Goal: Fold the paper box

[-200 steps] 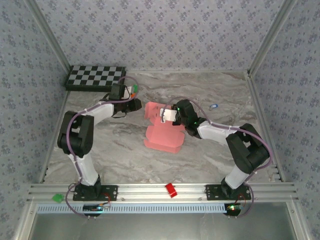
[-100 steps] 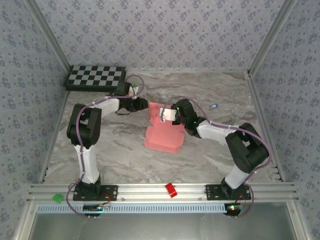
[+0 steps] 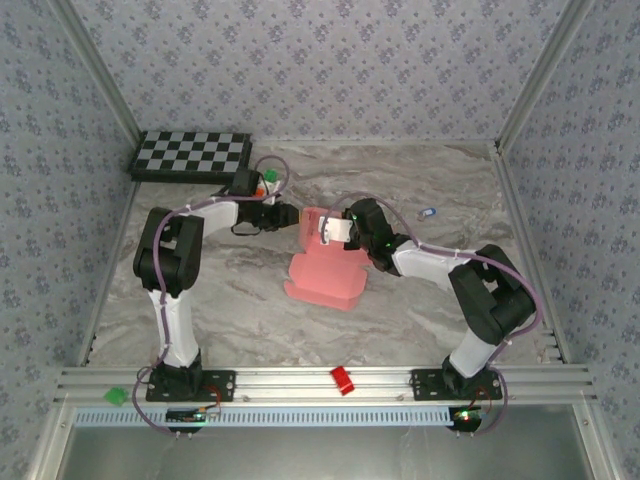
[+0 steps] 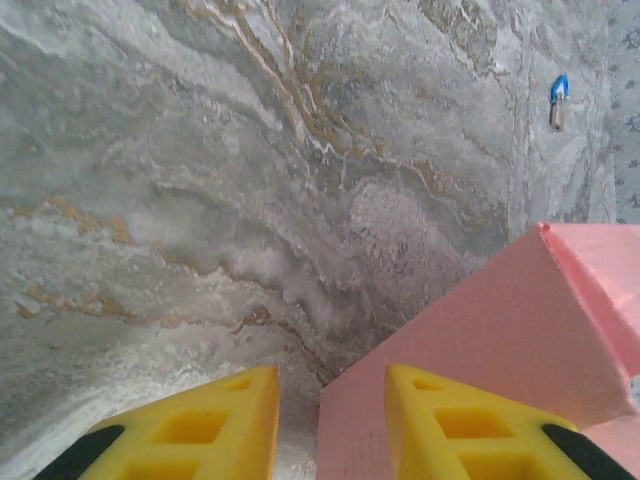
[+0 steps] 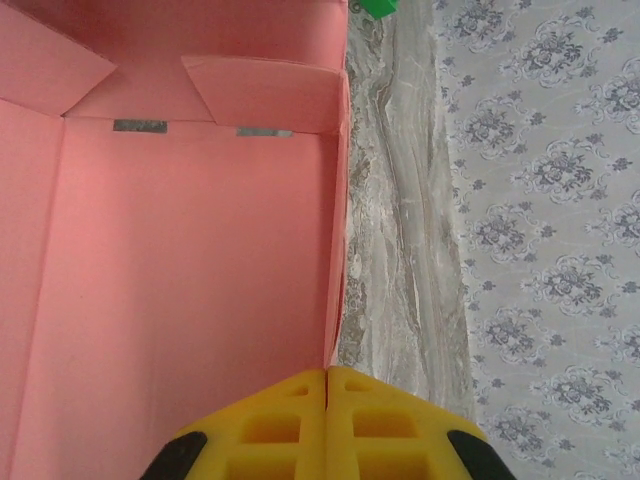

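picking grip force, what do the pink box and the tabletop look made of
The paper box looks like thin matte pink card: sharp creases, folded flaps and cut slots show. The tabletop looks like grey marble-veined stone or a printed laminate. The veining fits either, and the surface has only a dull sheen.

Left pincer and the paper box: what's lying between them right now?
Nothing. In the left wrist view the paper box has its edge in the gap of the open left pincer, with bare marble table beside it.
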Controlling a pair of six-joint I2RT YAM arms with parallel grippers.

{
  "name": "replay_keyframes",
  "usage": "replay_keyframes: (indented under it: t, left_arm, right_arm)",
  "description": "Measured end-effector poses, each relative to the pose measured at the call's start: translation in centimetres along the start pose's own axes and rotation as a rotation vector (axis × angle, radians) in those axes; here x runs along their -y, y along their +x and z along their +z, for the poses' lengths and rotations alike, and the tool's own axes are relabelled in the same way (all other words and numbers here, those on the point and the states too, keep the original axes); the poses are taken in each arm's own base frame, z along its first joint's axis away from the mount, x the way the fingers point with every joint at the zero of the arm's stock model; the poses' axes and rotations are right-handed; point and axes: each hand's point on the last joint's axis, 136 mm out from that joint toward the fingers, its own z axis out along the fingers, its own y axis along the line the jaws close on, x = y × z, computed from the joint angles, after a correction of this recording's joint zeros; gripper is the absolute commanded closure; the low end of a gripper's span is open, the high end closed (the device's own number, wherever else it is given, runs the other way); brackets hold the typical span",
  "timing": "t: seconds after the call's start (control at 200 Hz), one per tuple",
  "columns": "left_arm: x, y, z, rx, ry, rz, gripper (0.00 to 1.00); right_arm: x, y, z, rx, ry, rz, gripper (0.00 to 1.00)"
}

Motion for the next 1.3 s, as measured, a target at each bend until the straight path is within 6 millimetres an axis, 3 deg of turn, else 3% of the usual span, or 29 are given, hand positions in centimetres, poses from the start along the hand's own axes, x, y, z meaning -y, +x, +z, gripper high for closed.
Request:
replay_keyframes:
  t: [0.76,1.044,1.299]
  left_arm:
    - [2.2,0.9,-1.5,0.077,0.101,0.107,0.65]
    - [3.3,2.2,-2.3,0.121,0.162,0.207,0.65]
    - [4.6,2.8,-1.7,0.113,0.184,0.295,0.64]
  right_arm:
    - [0.2,-0.9,-0.1,0.023,0.019,-0.030,1.00]
    - [0.2,-1.0,-0.1,0.024,0.020,-0.032,1.00]
    - [0.2,-1.0,-0.1,0.020,0.021,-0.033,1.00]
